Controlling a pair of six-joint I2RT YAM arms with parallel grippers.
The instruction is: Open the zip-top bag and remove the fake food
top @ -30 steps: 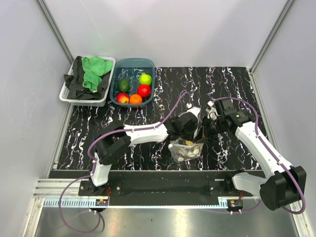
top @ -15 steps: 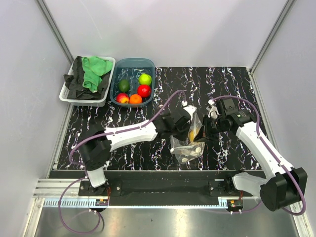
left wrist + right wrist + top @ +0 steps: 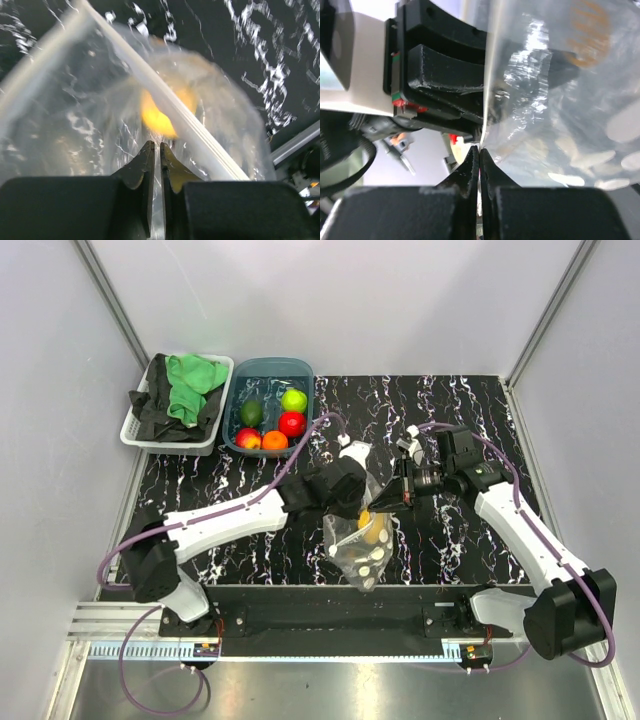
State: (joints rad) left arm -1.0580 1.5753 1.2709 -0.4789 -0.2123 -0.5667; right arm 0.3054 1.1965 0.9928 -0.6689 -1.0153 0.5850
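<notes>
The zip-top bag (image 3: 358,540) is hanging over the middle of the table, a clear, crinkly film catching glare, white dots showing on its lower half. The left gripper (image 3: 356,490) is reaching into the bag's top from the left. The right gripper (image 3: 393,504) is pinching it from the right, and its black jaws are clamped on the plastic.

A yellow fruit (image 3: 370,524) is sitting inside the pouch, round and glossy. The rest of the fake food (image 3: 272,420) is lying in a teal plastic tub (image 3: 306,380) at the table's far edge, left of centre: lime, red, orange, dark green and peach-red. At the far-left corner, a white slotted basket (image 3: 135,430) is holding crumpled green and black cloths (image 3: 180,390).

The table (image 3: 470,410) is showing black marble with white veining, and pale grey walls (image 3: 350,300) are boxing it in.

The left wrist view is catching the white zip strip (image 3: 170,107) running diagonally across the blurred yellow shape (image 3: 156,116). The right wrist view is showing the oval dots (image 3: 625,127) up close. It is also showing a black housing (image 3: 437,70) beside the film's edge.
</notes>
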